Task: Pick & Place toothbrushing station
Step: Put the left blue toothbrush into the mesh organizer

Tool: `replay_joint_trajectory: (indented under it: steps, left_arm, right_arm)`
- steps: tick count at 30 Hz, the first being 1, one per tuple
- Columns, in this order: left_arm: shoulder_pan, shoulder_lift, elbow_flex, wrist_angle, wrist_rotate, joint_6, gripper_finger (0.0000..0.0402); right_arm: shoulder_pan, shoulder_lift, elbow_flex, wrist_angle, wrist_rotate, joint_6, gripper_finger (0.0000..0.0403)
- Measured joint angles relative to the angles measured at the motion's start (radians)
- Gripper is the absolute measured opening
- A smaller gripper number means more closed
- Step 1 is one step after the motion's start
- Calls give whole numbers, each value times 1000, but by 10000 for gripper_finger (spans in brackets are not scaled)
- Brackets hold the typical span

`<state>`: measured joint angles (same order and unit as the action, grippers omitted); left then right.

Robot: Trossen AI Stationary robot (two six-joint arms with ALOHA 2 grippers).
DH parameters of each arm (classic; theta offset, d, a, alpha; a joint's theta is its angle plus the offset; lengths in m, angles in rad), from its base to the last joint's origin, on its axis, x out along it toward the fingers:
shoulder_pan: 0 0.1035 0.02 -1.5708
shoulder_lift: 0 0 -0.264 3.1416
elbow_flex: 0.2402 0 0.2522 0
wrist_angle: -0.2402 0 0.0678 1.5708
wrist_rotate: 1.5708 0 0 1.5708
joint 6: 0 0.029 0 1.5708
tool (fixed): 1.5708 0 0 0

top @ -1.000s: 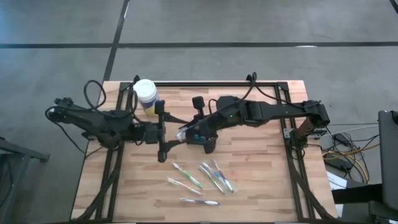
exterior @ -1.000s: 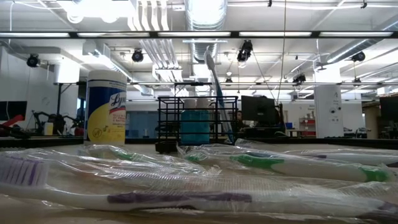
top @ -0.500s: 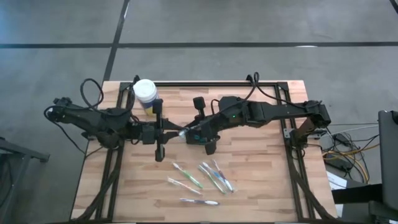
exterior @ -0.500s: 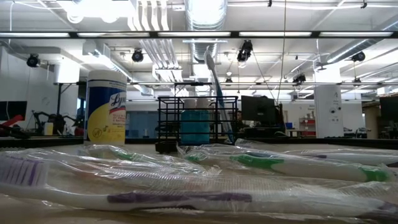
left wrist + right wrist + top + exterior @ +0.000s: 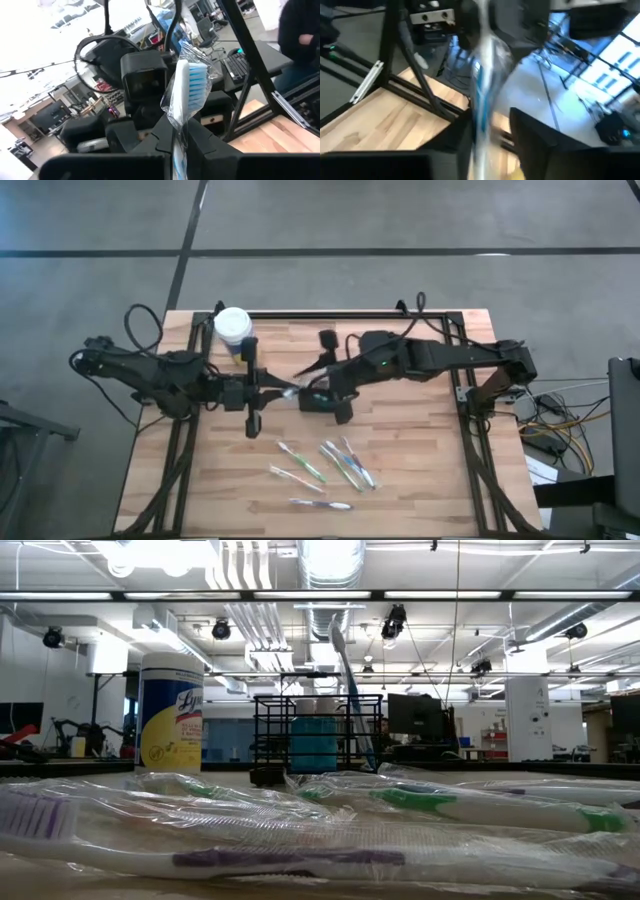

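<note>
Gripping a wrapped blue toothbrush (image 5: 189, 85), the left gripper (image 5: 262, 391) is seen near the middle of the wooden table (image 5: 420, 450).

The left fingers (image 5: 160, 140) are clamped hard on the toothbrush's handle, its blue bristled head standing clear of them in clear plastic wrap. Just beside it, the right gripper (image 5: 322, 385) is met tip to tip; its fingers (image 5: 540, 140) are parted around the same wrapped toothbrush, with a visible gap on one side. The toothbrushing station (image 5: 317, 738), a black wire caddy, is shown standing upright on the table in the low view, a toothbrush upright in it, beside a white-capped yellow-labelled wipes canister (image 5: 233, 328). Several more wrapped toothbrushes (image 5: 325, 465) are scattered on the table's near part.
</note>
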<state>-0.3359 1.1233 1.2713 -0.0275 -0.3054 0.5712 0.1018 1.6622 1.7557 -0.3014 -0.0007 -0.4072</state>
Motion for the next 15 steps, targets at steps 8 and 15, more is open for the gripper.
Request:
replay_joint_trajectory:
  steps: [8,15]
  left_arm:
    - [-8,-154,-7,-81,-46,-72,16]
    - [-8,-352,-128,-111,-83,-166,16]
  right_arm:
    - [-12,-151,-10,-145,57,87,213]
    - [-8,-352,-161,-165,97,182,195]
